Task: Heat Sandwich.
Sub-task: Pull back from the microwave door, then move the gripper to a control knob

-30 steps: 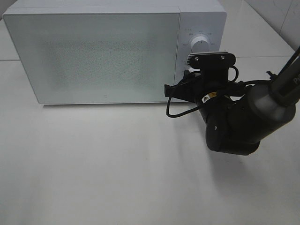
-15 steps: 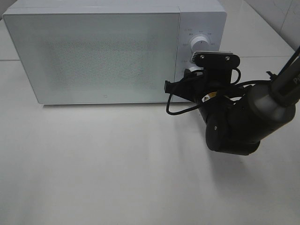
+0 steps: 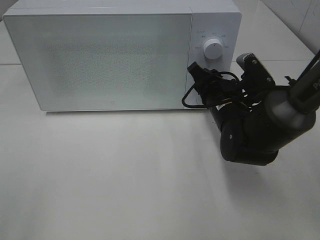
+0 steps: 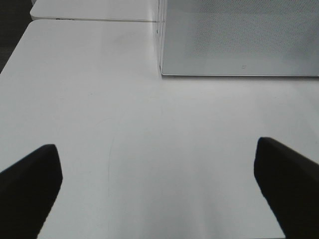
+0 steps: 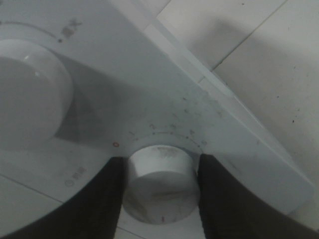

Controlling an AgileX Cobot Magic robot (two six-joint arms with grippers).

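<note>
The white microwave (image 3: 105, 60) stands at the back of the table with its door shut. The sandwich and its pink plate are hidden or out of view. My right gripper (image 3: 201, 84) is at the control panel, under the upper knob (image 3: 213, 49). In the right wrist view the gripper (image 5: 160, 172) is shut on the lower knob (image 5: 160, 184), with a dark finger (image 5: 107, 199) on each side. The upper knob (image 5: 30, 94) is beside it. My left gripper (image 4: 158, 184) is open and empty over bare table, in front of the microwave's corner (image 4: 239, 35).
The right arm's dark wrist body (image 3: 250, 135) and its cables hang in front of the microwave's right end. White table (image 3: 110, 180) stretches in front of the microwave. A tiled wall edge (image 3: 300, 20) is at the back right.
The right wrist has rolled while staying at the lower knob: its camera bracket swung from above the gripper to the right side. The left arm shows no earlier view.
</note>
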